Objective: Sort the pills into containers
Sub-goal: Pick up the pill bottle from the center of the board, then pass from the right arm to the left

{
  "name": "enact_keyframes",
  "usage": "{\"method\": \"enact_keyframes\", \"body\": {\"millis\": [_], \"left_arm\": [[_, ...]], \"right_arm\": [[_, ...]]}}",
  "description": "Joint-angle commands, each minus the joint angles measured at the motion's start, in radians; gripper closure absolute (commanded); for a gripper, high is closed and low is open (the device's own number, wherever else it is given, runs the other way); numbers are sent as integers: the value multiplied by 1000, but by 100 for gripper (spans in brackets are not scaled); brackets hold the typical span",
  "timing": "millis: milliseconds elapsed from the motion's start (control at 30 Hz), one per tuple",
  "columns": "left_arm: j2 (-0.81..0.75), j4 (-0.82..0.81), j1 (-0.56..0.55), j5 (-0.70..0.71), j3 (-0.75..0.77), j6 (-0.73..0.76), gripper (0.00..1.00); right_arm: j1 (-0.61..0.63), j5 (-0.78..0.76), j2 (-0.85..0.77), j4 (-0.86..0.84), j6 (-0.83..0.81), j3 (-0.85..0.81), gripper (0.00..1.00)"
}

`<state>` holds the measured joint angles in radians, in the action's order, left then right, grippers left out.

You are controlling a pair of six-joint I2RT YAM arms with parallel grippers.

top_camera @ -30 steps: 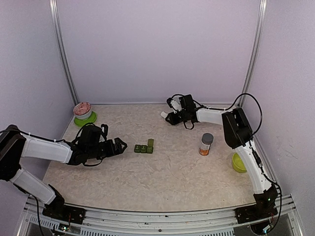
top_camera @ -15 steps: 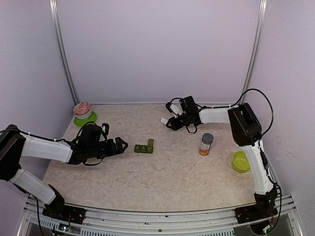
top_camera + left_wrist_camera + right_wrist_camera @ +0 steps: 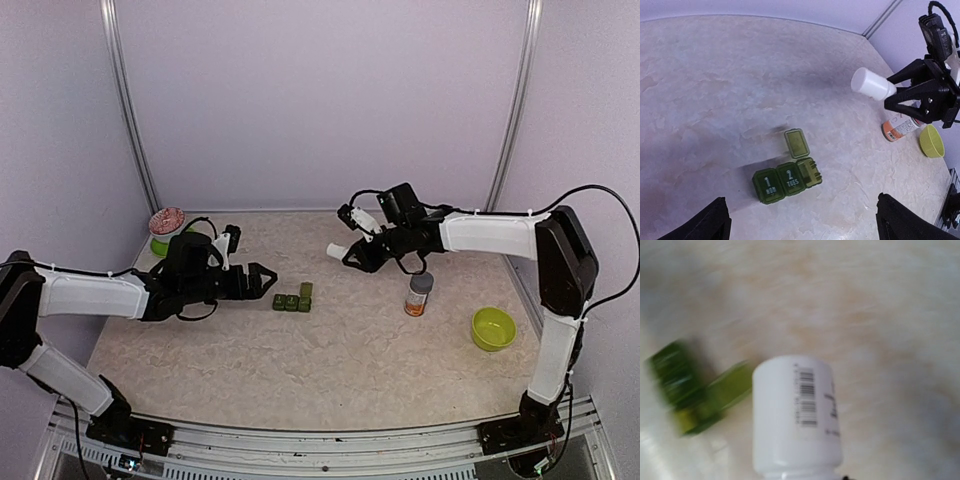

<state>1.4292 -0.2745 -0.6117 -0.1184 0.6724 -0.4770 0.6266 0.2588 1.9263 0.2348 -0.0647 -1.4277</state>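
The containers (image 3: 292, 300) are a dark green strip of three joined compartments in the middle of the table. In the left wrist view the containers (image 3: 785, 180) show two shut lids marked 1 and 2, and the third lid (image 3: 797, 142) is flipped open. My left gripper (image 3: 263, 280) hovers open just left of the strip with nothing between its fingers (image 3: 710, 222). My right gripper (image 3: 352, 253) is shut on a white bottle (image 3: 337, 250), held tilted in the air behind and to the right of the strip. The bottle (image 3: 796, 415) shows in the lower middle of the right wrist view. No pills are visible.
An orange pill bottle with a grey cap (image 3: 419, 293) stands right of centre. A lime-green bowl (image 3: 493, 328) sits at the far right. A reddish bowl on a green base (image 3: 167, 226) stands at the back left corner. Walls close in on three sides.
My right arm has carried the white bottle forward, away from the back wall and toward the strip. My left gripper has shifted right, closer to the containers, and stayed open.
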Motion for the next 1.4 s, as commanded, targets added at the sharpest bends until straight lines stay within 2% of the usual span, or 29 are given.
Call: {"method": "enact_keyframes", "body": {"millis": [0, 133, 300, 467, 800, 967, 1367], "left_arm": [[-13, -75, -51, -74, 42, 198, 1], [-44, -120, -95, -171, 33, 398, 1], [-88, -258, -127, -302, -27, 552, 1], [-38, -196, -132, -435, 43, 639, 1], [76, -94, -153, -575, 145, 747, 5], [98, -76, -155, -635, 162, 752, 9], [151, 7, -163, -658, 217, 750, 21]], "right_arm": [[48, 56, -119, 77, -15, 93, 72], [65, 96, -213, 112, -6, 155, 71], [87, 135, -294, 170, -30, 178, 71], [105, 171, -328, 207, -64, 202, 71], [170, 253, -336, 224, -113, 211, 70], [192, 281, -347, 212, -120, 216, 70], [214, 312, -361, 205, -136, 215, 70]]}}
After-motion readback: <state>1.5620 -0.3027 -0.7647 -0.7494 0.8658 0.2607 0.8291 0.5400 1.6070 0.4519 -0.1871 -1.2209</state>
